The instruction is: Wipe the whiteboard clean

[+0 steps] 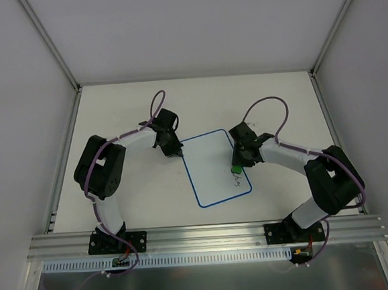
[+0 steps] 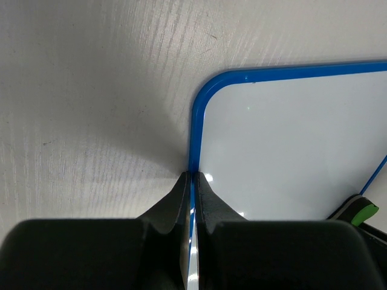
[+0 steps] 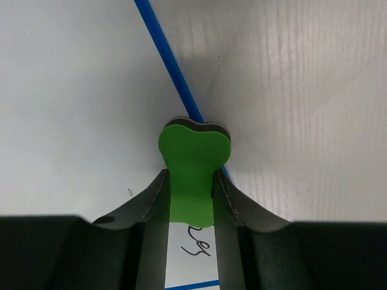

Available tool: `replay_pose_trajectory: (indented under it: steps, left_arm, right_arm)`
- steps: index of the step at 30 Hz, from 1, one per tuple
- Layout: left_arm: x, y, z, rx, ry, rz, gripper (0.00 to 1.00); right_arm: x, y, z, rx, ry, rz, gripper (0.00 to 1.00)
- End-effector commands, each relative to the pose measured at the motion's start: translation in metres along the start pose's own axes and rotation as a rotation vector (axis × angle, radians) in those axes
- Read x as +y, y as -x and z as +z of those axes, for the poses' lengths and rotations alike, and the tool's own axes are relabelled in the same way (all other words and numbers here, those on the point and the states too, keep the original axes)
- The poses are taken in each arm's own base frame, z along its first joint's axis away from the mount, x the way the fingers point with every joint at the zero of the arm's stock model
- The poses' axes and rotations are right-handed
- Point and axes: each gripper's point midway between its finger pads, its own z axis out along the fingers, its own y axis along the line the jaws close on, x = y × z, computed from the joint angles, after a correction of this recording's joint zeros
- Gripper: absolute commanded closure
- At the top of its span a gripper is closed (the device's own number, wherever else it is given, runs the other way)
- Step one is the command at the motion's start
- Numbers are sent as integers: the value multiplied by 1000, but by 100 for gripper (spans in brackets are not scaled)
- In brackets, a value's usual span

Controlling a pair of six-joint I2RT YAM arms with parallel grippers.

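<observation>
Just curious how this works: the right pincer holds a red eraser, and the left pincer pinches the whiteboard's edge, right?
Not quite: the eraser in the right pincer is green, not red, as the right wrist view shows. The left pincer does pinch the edge of the whiteboard.

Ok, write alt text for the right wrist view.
The right gripper grips a green eraser, its end at the blue border of the whiteboard. Dark scribbles show low in the frame; table lies to the right.
</observation>
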Motion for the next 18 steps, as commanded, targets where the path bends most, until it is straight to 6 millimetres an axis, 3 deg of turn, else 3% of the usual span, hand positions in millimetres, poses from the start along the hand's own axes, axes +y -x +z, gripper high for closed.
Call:
replay_pose_trajectory:
  steps: [1, 4, 5, 6, 8, 9, 11, 15, 18]
  left_arm:
    - [51, -14, 15, 46, 178, -18, 100]
    - [49, -12, 14, 41, 170, -17, 100]
    - [48, -12, 14, 41, 169, -16, 100]
    - [48, -11, 14, 39, 168, -16, 100]
    - [47, -11, 14, 39, 166, -16, 100]
    - [47, -12, 14, 42, 168, -16, 100]
    - [48, -12, 14, 41, 168, -19, 100]
    - [48, -13, 14, 41, 168, -19, 100]
    - [50, -11, 12, 40, 169, -22, 100]
  right_arm:
    - [-31, -40, 1, 125, -147, -75, 100]
    - [3, -43, 0, 141, -80, -131, 100]
    - [15, -53, 4, 163, -69, -172, 100]
    - [35, -48, 2, 153, -31, -189, 100]
    - [59, -63, 7, 197, 1, -250, 100]
    - [79, -61, 4, 201, 47, -260, 100]
    - [97, -68, 5, 216, 75, -292, 100]
    - [107, -72, 10, 230, 79, -292, 100]
    - [79, -73, 12, 213, -9, -261, 100]
